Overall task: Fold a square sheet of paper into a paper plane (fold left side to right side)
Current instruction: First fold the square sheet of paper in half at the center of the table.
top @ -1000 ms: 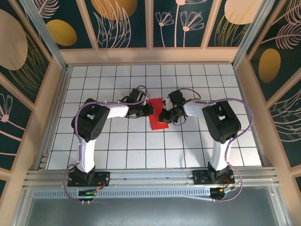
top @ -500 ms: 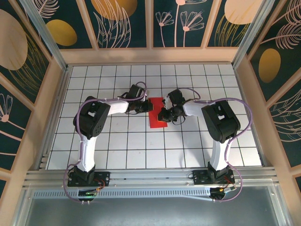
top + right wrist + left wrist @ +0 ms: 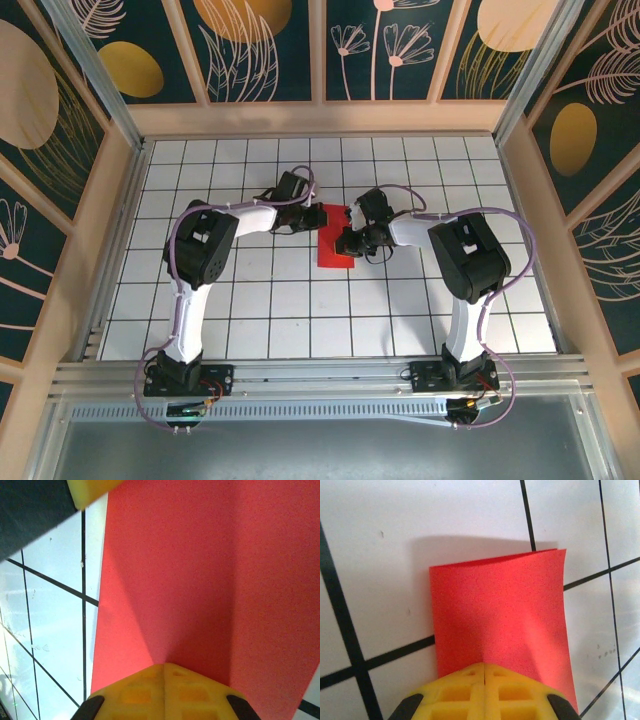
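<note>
**Item 1: square sheet of paper [image 3: 334, 252], bright red.**
- From above, we record it near the middle of the white gridded surface [image 3: 250, 300], between the two wrists. It shows as an upright oblong, not a full square.
- Its upper left part and its right edge are covered by the arm ends. From this height we cannot count its layers.
- In the left wrist view, the paper [image 3: 500, 615] lies on the surface [image 3: 380, 530]. Its far edge throws a shadow and its far right corner curls up a little. Part of it is hidden under the yellow fingertips.
- In the right wrist view, the paper [image 3: 210, 570] runs off the top and right of the picture. A straight line parts a darker band from a lighter one, and we cannot tell whether it is a crease or a shadow.

**Item 2: left gripper [image 3: 318, 222] [image 3: 484, 682].**
- The jaws are pressed together with the seam closed, and we see no paper in the seam.
- The tip sits over the sheet's upper left part. Whether it bears on the sheet is hidden from us.

**Item 3: right gripper [image 3: 346, 243] [image 3: 165, 687].**
- The jaws are likewise pressed together, with nothing between them.
- The tip is over the paper, and any contact beneath it is hidden.

**Item 4: yellow block [image 3: 90, 489] and dark body [image 3: 30, 525].**
- Both sit at the top left of the right wrist view and are cut off by the frame. We cannot say with certainty what they are.
</note>
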You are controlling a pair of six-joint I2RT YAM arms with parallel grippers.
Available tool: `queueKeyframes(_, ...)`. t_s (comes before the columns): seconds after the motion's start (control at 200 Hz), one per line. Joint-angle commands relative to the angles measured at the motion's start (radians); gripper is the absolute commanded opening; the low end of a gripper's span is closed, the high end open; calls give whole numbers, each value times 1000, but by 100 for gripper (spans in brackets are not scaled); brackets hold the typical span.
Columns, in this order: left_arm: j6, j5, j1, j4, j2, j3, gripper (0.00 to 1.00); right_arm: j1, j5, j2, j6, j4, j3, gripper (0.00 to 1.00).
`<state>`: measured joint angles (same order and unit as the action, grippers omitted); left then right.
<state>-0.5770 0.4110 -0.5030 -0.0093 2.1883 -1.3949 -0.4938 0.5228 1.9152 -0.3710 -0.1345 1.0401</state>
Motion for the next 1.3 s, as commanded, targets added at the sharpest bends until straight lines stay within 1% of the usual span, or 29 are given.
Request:
queueKeyframes(0.0,26,-115,53,-15,53,-51,0,-2,-125,78,29,-178,-49,0)
queueKeyframes(0.661,31,-122,78,-73,151,-230,0,-2,-136,82,39,-196,-45,0)
queueKeyframes(0.936,29,-130,84,-86,184,-277,0,-3,-133,82,36,-192,-46,0)
queueKeyframes(1.141,33,-132,87,-97,191,-302,0,-2,-132,82,33,-188,-45,0)
queueKeyframes(1.296,38,-127,89,-103,162,-308,0,-2,-126,81,29,-183,-44,0)
